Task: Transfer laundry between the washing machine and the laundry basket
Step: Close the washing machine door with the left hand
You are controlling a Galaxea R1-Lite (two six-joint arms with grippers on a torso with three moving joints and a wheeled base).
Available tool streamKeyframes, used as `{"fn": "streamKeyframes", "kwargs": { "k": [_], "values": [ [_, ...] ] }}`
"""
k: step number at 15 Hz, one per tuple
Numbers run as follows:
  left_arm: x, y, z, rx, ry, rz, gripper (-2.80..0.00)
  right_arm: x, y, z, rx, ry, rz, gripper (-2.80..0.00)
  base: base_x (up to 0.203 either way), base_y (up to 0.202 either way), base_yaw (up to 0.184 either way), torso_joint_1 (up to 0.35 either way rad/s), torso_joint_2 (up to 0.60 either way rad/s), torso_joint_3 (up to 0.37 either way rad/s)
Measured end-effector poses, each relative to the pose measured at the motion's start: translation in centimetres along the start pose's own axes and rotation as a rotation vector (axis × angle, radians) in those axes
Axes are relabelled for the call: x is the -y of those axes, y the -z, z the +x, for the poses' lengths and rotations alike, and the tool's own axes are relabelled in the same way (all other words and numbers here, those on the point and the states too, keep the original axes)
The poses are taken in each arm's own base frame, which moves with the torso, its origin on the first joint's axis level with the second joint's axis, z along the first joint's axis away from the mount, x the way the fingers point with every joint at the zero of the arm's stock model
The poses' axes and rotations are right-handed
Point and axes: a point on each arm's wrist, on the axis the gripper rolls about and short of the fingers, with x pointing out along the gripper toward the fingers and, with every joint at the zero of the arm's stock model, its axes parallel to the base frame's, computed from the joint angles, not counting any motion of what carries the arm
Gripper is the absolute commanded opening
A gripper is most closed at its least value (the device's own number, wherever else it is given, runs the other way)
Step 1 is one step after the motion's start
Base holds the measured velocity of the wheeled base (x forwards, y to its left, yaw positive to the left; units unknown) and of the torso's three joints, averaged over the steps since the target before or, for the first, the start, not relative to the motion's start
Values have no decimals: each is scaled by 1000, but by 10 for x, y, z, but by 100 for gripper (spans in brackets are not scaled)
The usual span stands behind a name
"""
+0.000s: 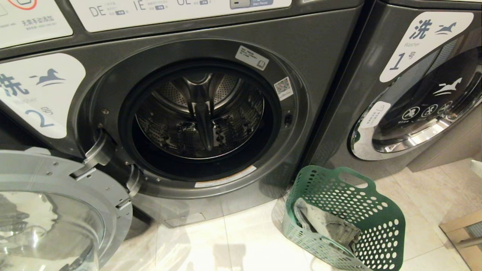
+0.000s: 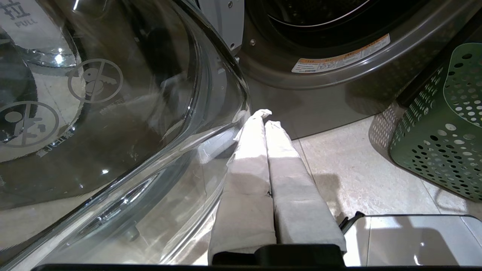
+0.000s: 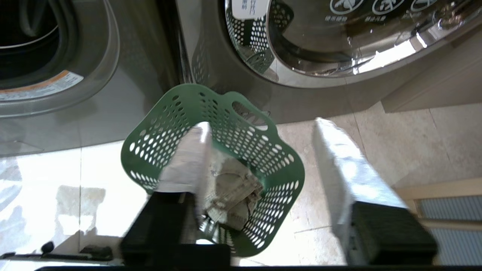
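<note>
The washing machine (image 1: 196,120) stands with its door swung wide and the drum looking empty. The left hand (image 2: 263,116) hangs by the door, fingers pressed together. Rightward, the laundry (image 1: 331,226) lies in the laundry basket (image 1: 380,241) — the right hand (image 3: 260,150) above it, spread, holding nothing — so unloading seems done.

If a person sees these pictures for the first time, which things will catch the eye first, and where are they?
First comes the dark grey front-loading washing machine marked 2, its round door swung open to the left and its steel drum looking empty. On the floor to its right, before the washer marked 1, stands the green perforated plastic laundry basket holding the crumpled grey-olive cloth laundry. The open right end effector hangs above the basket.
</note>
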Motion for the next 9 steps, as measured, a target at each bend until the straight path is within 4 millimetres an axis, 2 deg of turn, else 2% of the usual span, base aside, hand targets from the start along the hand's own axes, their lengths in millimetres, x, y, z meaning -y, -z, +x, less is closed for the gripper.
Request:
{"fn": "streamKeyframes", "kwargs": {
  "k": [5, 9],
  "values": [
    [0, 0, 0, 1, 0, -20, -280, -6, 12, -24, -44, -5, 16, -280, 0, 0, 0, 0, 0, 0],
    [0, 0, 0, 1, 0, -20, -280, -7, 20, -28, -59, -2, 8, -280, 0, 0, 0, 0, 0, 0]
  ]
}}
